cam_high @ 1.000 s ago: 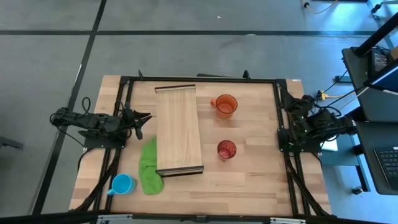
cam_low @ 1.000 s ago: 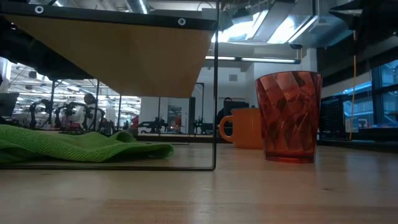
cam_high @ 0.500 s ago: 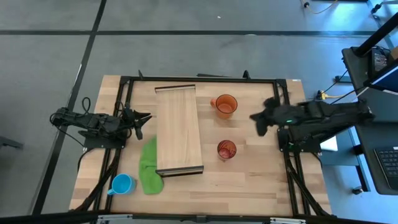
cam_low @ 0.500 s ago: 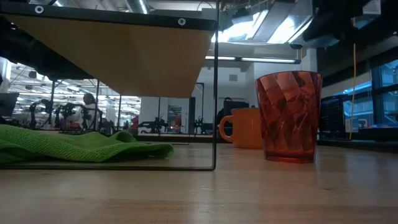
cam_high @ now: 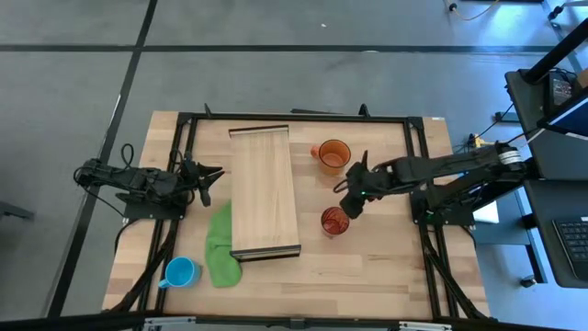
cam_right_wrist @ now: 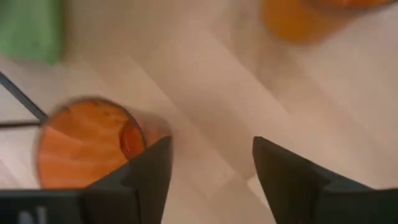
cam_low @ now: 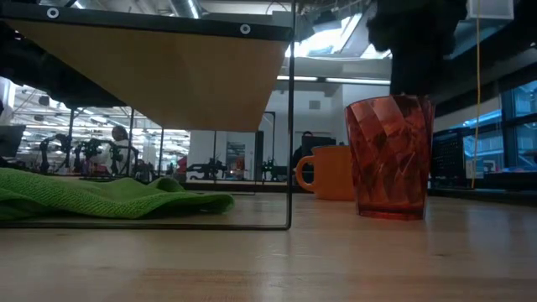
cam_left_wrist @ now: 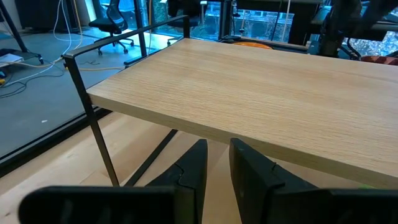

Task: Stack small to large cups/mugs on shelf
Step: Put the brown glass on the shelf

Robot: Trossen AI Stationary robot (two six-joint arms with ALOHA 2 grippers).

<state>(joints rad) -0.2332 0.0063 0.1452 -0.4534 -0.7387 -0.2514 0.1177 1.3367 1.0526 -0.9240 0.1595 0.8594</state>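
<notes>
The dark red tumbler (cam_high: 334,222) stands upright on the table, right of the shelf (cam_high: 264,191). The orange mug (cam_high: 332,156) stands farther back. The light blue mug (cam_high: 180,272) is at the near left corner. My right gripper (cam_high: 347,198) hangs open over the table between the tumbler (cam_right_wrist: 87,143) and the orange mug (cam_right_wrist: 305,18), just beyond the tumbler's far rim. In the low view it shows as a dark mass (cam_low: 415,42) above the tumbler (cam_low: 390,158). My left gripper (cam_left_wrist: 217,162) waits left of the shelf, with a narrow empty gap between its fingers.
A green cloth (cam_high: 220,244) lies on the table beside the shelf's near left part and partly under it. The shelf stands raised on thin black legs (cam_low: 290,126). Bare tabletop (cam_high: 386,248) lies to the right of the tumbler and in front of it.
My right arm has swung out from its resting place at the table's right edge toward the left, over the table, and now hangs close to the red tumbler. The cups, shelf and cloth have not moved.
</notes>
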